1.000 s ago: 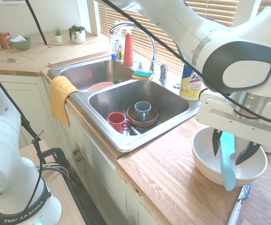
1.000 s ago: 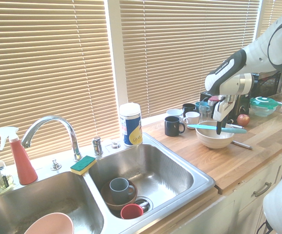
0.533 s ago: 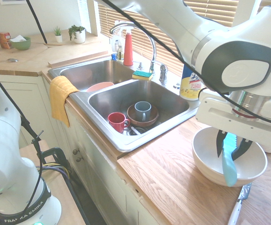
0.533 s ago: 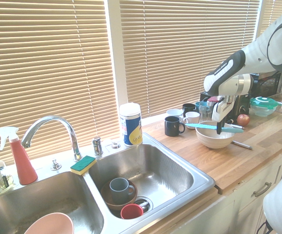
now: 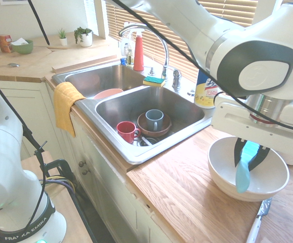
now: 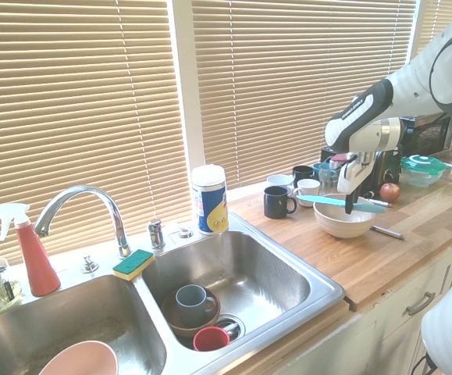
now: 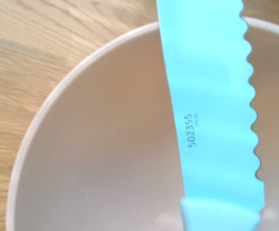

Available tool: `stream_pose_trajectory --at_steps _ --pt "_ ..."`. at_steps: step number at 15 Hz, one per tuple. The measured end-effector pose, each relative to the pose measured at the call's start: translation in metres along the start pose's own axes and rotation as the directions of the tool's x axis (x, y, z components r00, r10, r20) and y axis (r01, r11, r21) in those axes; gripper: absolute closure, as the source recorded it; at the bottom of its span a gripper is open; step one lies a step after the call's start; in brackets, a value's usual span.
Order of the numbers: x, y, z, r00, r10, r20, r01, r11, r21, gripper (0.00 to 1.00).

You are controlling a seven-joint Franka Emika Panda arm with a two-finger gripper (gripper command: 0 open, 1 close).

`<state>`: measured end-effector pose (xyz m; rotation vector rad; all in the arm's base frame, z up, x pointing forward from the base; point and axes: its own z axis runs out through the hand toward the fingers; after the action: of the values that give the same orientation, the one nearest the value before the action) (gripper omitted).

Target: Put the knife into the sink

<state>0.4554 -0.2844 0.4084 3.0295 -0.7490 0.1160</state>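
One grasp is made, nothing more yet. Nearest in the first exterior view: the white bowl [image 5: 247, 174] on the wooden desk [image 5: 181, 197], with a metal utensil [image 5: 256, 223] lying just beside it. Above the bowl the pincer [image 5: 249, 154] is clamped narrow on the knife [image 5: 244, 169], which lies across the bowl with its handle end drooping toward the near rim; the second exterior view shows it roughly level and resting across the bowl's rim. Farther left, the sink [image 5: 136, 152] holds a red mug [image 5: 127, 131], a brown bowl [image 5: 154, 126] and a grey mug [image 5: 154, 119] in its near basin. Judged remaining: carry the knife left across the desk, lower it into a basin, let go.
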Motion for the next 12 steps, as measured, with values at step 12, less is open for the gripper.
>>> stream_pose_trajectory --at_steps 12 --pt "-0.035 -0.047 -0.072 0.995 -0.018 -0.096 0.021 0.999 0.03 1.0"
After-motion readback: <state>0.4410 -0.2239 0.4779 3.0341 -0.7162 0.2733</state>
